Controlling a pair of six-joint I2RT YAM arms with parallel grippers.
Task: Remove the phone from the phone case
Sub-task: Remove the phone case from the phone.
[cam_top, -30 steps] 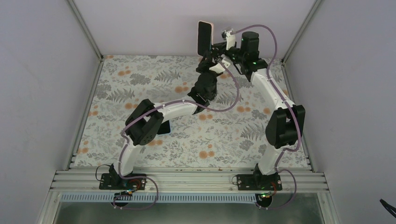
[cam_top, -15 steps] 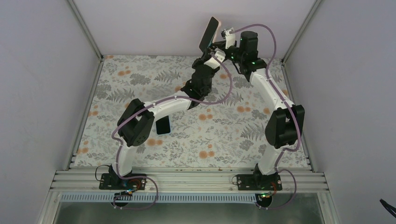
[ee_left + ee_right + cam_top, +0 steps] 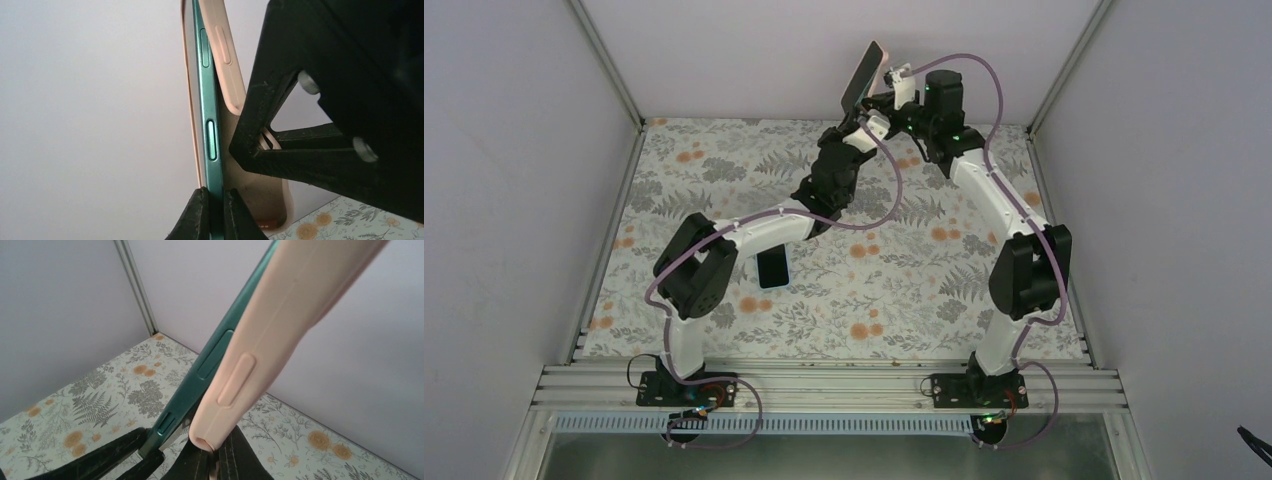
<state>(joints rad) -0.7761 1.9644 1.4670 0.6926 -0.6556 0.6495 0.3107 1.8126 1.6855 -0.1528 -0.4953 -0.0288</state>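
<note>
Pale lilac walls [image 3: 724, 50] box in a fern-and-flower worktop [image 3: 724, 170], and the action sits high above its twelve o'clock edge. There the phone [image 3: 206, 95], a slim body with a deep green frame and two side buttons, stands nearly upright, tipped towards one in my overhead view. The phone case [image 3: 224, 45], soft peach with a moulded button ridge, lies against the phone's back but stands off the frame along the buttoned side, so the green edge shows bare. My left tool [image 3: 215, 216] is pressed onto the phone's lower end, pinching its thin frame. My right tool [image 3: 214, 460] nips the case's bottom lip. I judge this to be the separating step, partly done. Next I need the two tools drawn apart, case towards three o'clock and phone towards nine, with both pinches kept firm while the rest of the rim lets go. A dark slab [image 3: 772, 268] lies flat on the worktop near eight o'clock, well apart.
</note>
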